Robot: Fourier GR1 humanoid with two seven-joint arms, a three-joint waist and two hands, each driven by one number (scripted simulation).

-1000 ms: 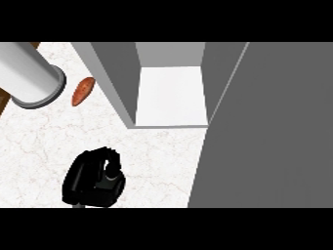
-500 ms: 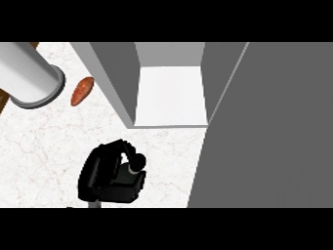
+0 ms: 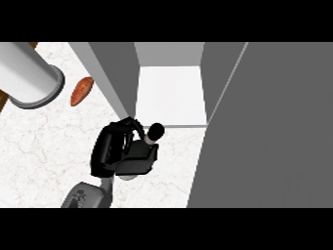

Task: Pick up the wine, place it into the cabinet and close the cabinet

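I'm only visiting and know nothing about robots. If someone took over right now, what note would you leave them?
Left hand: curled round the wine, at the mouth of the cabinet.
Right hand: not in view.
Wine: in the hand, top pointing at the opening, not yet inside.
Cabinet door: open, at the view's right.
Done: the wine is grasped and brought to the cabinet.
Left: set it inside, let go, close the door.
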